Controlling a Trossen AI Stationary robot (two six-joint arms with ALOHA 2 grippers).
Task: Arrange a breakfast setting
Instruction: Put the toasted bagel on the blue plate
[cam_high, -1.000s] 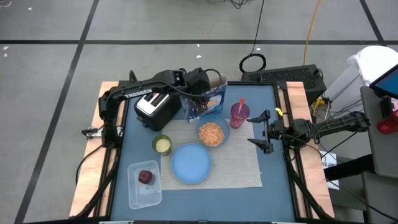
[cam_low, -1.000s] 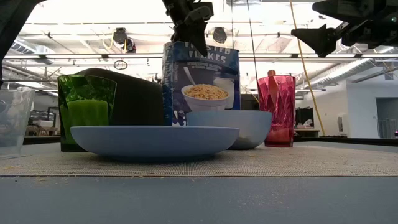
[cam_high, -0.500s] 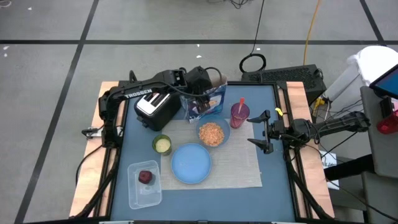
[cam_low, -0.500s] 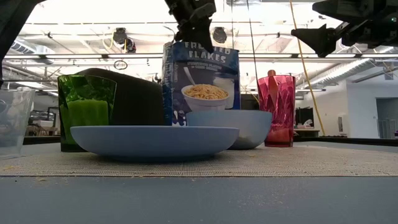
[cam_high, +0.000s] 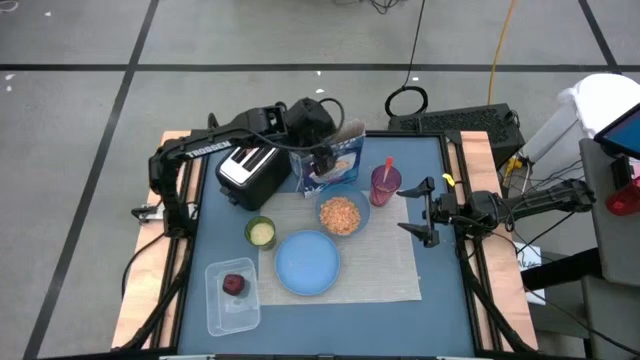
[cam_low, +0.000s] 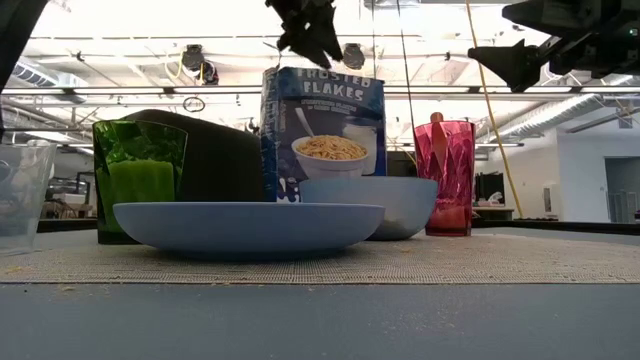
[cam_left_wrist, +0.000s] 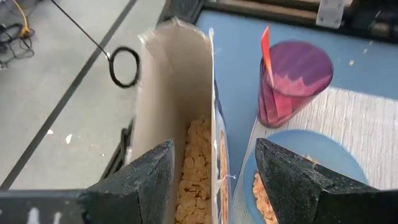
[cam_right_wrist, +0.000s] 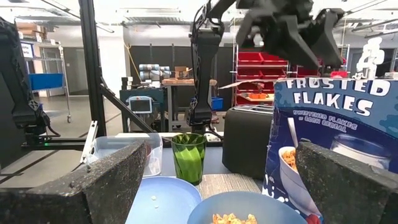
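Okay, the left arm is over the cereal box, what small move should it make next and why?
Probably lift the left gripper straight up and clear. Its fingers are open above the cereal box, which stands upright on the table behind the bowl that already holds cereal. The right gripper waits open at the table's right side.

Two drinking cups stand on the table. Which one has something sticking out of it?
The purple cup beside the cereal box; an orange handle pokes out. The green cup has none.

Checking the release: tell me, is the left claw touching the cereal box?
Apart: the low view shows the left claw above the cereal box, with ceiling visible between.
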